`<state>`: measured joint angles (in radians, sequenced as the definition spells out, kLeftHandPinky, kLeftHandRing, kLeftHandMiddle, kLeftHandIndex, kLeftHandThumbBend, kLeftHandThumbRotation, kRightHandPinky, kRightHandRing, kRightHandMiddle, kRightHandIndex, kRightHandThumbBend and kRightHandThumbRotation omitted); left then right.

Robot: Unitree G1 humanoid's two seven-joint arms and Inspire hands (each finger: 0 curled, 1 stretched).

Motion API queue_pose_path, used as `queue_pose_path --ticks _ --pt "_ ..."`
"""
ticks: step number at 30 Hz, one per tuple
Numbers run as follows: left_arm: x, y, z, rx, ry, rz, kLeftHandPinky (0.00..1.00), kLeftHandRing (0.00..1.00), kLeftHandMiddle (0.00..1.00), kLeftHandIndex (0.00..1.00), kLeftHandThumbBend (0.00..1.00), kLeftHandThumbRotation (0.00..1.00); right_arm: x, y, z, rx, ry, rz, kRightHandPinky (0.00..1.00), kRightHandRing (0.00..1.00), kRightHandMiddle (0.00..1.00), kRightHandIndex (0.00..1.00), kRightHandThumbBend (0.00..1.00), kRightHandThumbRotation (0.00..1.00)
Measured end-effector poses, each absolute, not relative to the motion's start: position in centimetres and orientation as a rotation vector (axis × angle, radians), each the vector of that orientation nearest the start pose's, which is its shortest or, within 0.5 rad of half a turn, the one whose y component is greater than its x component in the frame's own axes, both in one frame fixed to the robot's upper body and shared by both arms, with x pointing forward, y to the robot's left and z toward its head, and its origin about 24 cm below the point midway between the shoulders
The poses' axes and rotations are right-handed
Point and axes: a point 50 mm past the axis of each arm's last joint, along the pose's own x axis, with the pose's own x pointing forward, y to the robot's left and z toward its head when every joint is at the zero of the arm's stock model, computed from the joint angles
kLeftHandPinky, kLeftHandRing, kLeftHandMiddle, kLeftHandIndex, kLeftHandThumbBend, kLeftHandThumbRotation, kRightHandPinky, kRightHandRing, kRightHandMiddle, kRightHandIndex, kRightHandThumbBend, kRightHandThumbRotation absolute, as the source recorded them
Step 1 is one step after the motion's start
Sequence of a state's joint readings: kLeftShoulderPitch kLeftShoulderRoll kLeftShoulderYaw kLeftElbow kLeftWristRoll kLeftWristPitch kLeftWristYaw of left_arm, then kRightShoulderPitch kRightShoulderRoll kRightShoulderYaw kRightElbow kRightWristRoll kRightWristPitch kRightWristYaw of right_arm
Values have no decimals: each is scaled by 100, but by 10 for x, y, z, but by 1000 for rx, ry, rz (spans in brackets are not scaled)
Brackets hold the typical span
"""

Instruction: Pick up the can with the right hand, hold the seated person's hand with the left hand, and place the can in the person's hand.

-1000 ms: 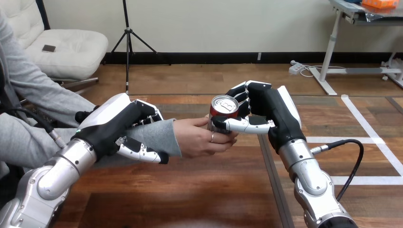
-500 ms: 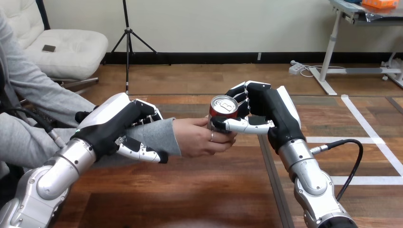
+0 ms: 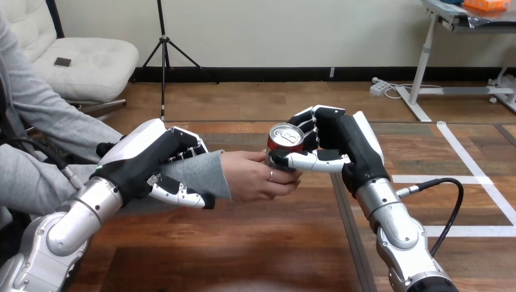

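1. Since a second ago, the right hand [image 3: 348,145] and the red drink can [image 3: 285,137] of thin metal, silver at the top, have hardly moved. The can sits in the person's hand [image 3: 255,176] as before. The left hand [image 3: 146,161] has kept its place.
2. The can stands upright above the brown wooden bench [image 3: 243,243], at about 3 o'clock from the view's centre. The right hand grasps it from 3 o'clock, with fingers round the far side and thumb across the near side. The person's hand, reaching in from 9 o'clock, closes on the lower body, so both are on the can.
3. The left hand is clenched round the person's wrist over the grey sleeve [image 3: 204,170], fingers above and thumb beneath.
4. The can is probably light, smooth and rather slippery, and its thin walls would dent under a hard squeeze. Whether it is full cannot be told. The mid-body is the best place to hold it, while the rim is the stiffest part.
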<state>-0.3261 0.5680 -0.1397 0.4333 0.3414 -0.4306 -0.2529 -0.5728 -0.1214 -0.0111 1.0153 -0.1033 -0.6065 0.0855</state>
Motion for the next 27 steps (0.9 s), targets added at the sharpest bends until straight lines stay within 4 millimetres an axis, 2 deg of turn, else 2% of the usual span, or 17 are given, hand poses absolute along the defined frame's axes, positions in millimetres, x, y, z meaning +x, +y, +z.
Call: queue_pose_path --ticks 3,6,12,17,27 --pt "303 214 75 948 -152 -461 25 31 37 47 75 0 337 -142 35 -222 -138 223 36 41 46 49 78 0" --pt "303 214 75 948 -152 -460 26 31 37 47 75 0 338 -141 36 -219 -139 224 37 42 47 50 79 5" --pt "303 215 75 948 -150 -456 26 31 38 47 75 0 339 -141 39 -216 -144 223 40 46 50 54 81 28" --pt "303 215 76 948 -148 -453 26 31 38 47 74 0 340 -141 42 -224 -144 222 43 51 55 58 88 48" --pt "304 216 76 949 -148 -449 26 31 38 48 74 0 342 -140 46 -231 -159 213 51 60 63 66 97 71"
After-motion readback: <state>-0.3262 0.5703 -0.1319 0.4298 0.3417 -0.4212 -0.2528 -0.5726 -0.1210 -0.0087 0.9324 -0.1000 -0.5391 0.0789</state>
